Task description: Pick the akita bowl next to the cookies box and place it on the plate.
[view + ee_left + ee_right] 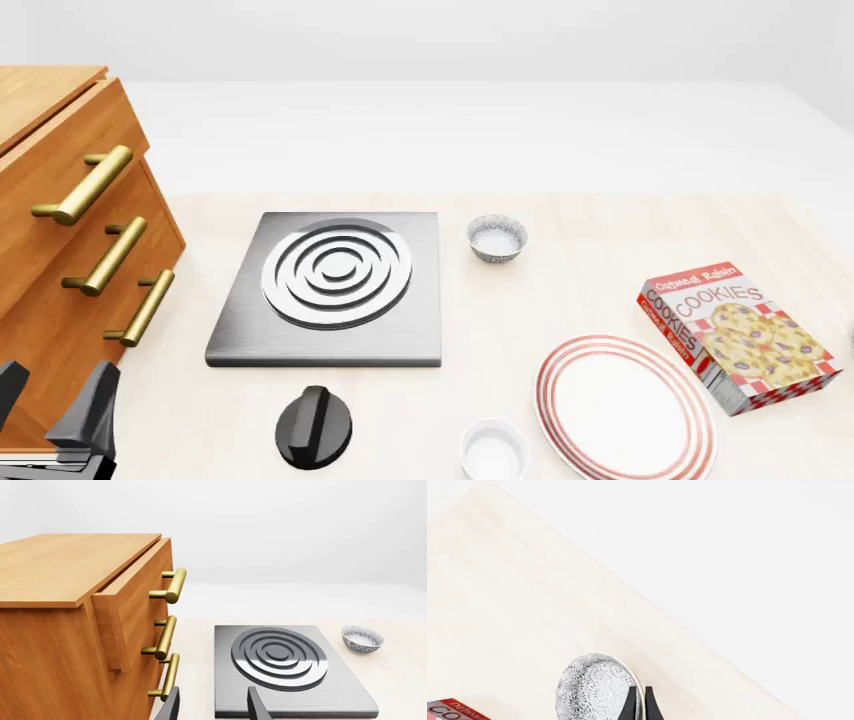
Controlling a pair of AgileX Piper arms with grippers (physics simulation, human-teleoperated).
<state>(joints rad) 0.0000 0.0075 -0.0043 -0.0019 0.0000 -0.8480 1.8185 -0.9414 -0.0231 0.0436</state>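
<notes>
Left wrist view: the left end effector has its fingers spread with nothing between them, high over the counter; ahead lies the stove plate, a twin bowl beyond it, and the drawer cabinet beside it.

Front view: the left end effector sits by the cabinet; the cookies box and plate are well apart from it.

Right wrist view: the right end effector has its fingers pinched on the rim of the akita bowl, which is tilted on edge; the cookies box is just beside the bowl.
</notes>
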